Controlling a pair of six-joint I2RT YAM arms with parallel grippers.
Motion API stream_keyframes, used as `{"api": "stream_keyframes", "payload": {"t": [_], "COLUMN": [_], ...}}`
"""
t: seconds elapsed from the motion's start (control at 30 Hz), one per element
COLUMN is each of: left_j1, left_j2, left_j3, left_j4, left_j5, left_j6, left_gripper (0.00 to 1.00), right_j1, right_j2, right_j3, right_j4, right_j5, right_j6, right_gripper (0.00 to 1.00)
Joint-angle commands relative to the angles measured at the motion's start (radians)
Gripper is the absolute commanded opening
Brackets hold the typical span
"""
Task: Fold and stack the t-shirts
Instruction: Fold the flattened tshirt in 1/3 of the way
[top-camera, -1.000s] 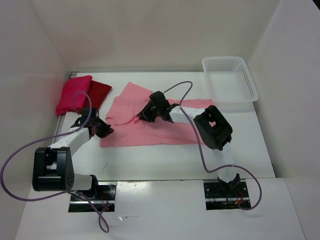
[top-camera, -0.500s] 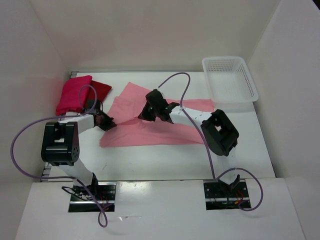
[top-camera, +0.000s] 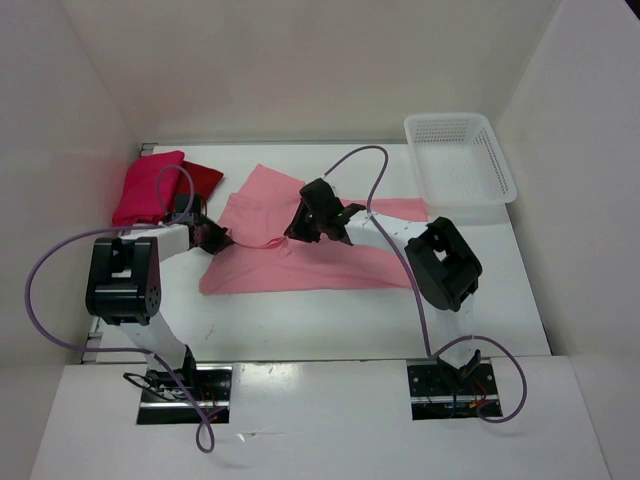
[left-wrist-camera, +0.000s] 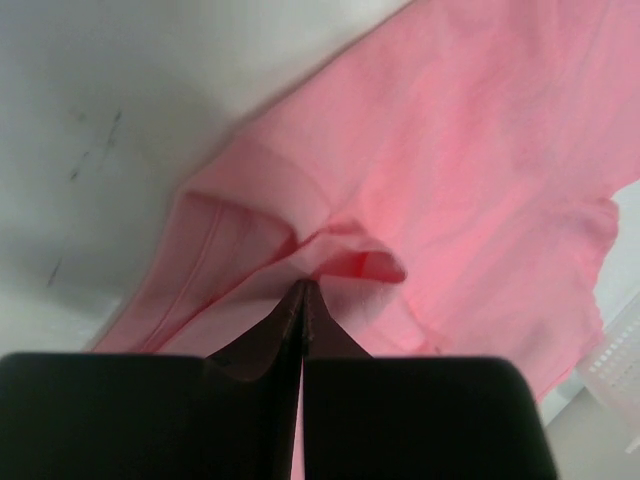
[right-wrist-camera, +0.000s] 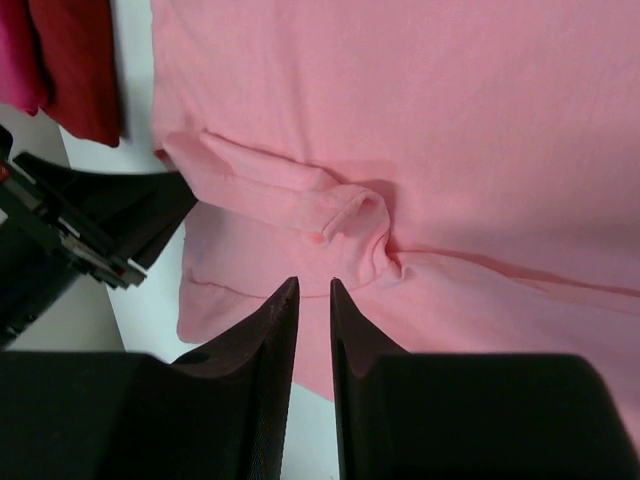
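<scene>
Near edge: the two arm bases sit side by side, with a strip of bare white counter between them and the cloth.

Mid counter: the light salmon shirt lies spread out and mostly flat, its long side running left to right. Its far-left part rises in a loose flap, and a narrow end reaches right toward the far corner.

The left gripper is at the shirt's left edge, low over the counter. Its jaws are pressed together, and the wrist view shows a ridge of salmon cloth running straight into the tips (pinched there, with a small fold bulging just past them).

The right gripper is over the shirt's far half, near the middle, and points left toward the other gripper. Its jaws stand a narrow slit apart with nothing between them. A puckered knot of cloth sits just beyond the tips (contact can't be judged from its wrist view). The two grippers are near each other but apart.

Far left corner: the magenta shirt lies folded against the left wall. The dark red shirt lies folded just beside it on the right, their edges overlapping (which lies on top is hard to read). A strip of counter separates both from the salmon shirt.

Far right corner: the white mesh basket stands upright, with the salmon shirt's right end just in front of it.
</scene>
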Motion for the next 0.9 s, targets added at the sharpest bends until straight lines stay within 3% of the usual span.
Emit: {"api": "stream_keyframes", "payload": {"t": [0.0, 0.13, 0.27, 0.4, 0.47, 0.63, 0.87], "left_j1": [0.005, 0.005, 0.005, 0.005, 0.005, 0.016, 0.035], "left_j2": [0.034, 0.043, 0.087, 0.130, 0.130, 0.017, -0.187], "left_j3": [0.055, 0.079, 0.124, 0.203, 0.214, 0.198, 0.024], "left_j4": [0.059, 0.095, 0.131, 0.155, 0.155, 0.129, 0.085], "left_j5": [0.017, 0.026, 0.048, 0.086, 0.086, 0.051, 0.037], "left_j6": [-0.039, -0.061, -0.096, -0.116, -0.105, -0.068, -0.033], "left_gripper": [0.02, 0.05, 0.09, 0.16, 0.21, 0.23, 0.23], "right_j1": [0.020, 0.029, 0.049, 0.077, 0.077, 0.086, 0.095], "right_j2": [-0.042, -0.027, 0.039, 0.123, 0.160, 0.241, 0.269], "right_j3": [-0.013, -0.013, 0.062, 0.157, 0.223, 0.295, 0.329], "right_j4": [0.027, 0.027, -0.005, -0.067, -0.094, -0.126, -0.148], "right_j5": [-0.014, -0.041, -0.069, -0.092, -0.092, -0.092, -0.092], "right_j6": [-0.020, -0.030, -0.069, -0.111, -0.129, -0.152, -0.180], "right_gripper": [0.23, 0.23, 0.16, 0.02, 0.02, 0.02, 0.03]}}
